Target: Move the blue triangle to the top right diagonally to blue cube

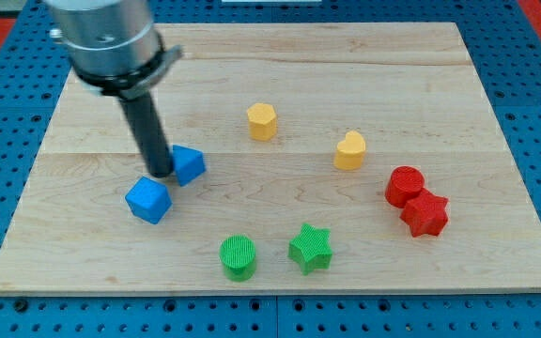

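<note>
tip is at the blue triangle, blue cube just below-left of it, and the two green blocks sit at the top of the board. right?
Not quite. The camera view shows the green cylinder and green star at the view's bottom. The rest holds: my tip is at the blue triangle, blue cube below-left.

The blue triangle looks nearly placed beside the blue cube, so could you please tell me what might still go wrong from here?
1. My tip sits between the blue triangle and the blue cube, close to both; a careless move may knock the cube and spoil the diagonal.
2. Pushing on toward the view's right could send the triangle too far from the cube.
</note>
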Controlling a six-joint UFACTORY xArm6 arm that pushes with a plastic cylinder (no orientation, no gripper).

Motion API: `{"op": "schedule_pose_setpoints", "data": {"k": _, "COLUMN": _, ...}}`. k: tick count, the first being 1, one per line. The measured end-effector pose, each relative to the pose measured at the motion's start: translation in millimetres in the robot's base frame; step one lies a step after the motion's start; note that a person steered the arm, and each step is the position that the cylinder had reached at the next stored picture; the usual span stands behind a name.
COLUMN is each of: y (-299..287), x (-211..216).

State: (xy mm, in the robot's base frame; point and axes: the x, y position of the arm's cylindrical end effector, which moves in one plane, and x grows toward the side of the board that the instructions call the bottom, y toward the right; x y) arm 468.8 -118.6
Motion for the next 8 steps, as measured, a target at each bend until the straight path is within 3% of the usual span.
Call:
{"op": "schedule_pose_setpoints", "data": {"k": 2, "y": -44, "x": -7}}
{"op": "schedule_pose_setpoints", "data": {"k": 4, "y": -45, "x": -8}}
{"op": "schedule_pose_setpoints", "data": {"k": 5, "y": -82, "x": -12}}
{"op": "schedule_pose_setpoints", "data": {"k": 6, "y": -88, "x": 25}}
{"op": "schedule_pose_setpoints", "data": {"k": 8, "y": -7, "x": 44}}
